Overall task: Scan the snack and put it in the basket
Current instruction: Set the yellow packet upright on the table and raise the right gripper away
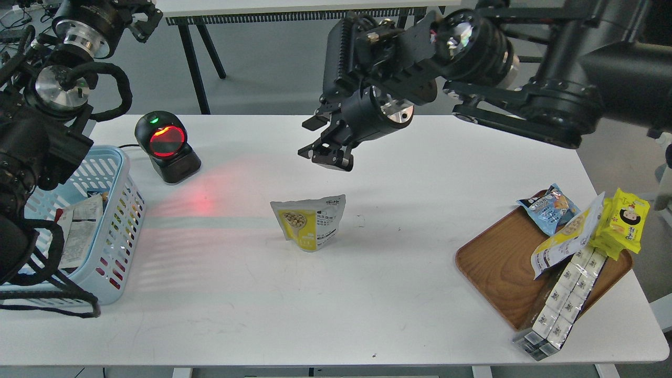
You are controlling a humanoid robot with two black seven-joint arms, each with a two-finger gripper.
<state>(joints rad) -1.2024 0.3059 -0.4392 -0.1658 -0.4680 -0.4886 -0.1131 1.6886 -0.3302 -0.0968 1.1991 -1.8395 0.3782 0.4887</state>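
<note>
The snack pouch [310, 223] stands upright by itself in the middle of the white table, silvery-white on top and yellow below, with a bean picture and dark print. My right gripper [321, 143] is open and empty, raised well above the table, up and slightly right of the pouch. The light blue basket [116, 207] sits at the table's left edge with some packets inside. My left arm hangs over the basket, and its gripper [140, 20] is at the top left edge, too dark and cut off to read.
A black barcode scanner [166, 147] with a glowing red window stands right of the basket and casts red light on the table. A brown wooden tray [499, 265] at the right holds a blue packet, a yellow cartoon pack, another pouch and boxed goods.
</note>
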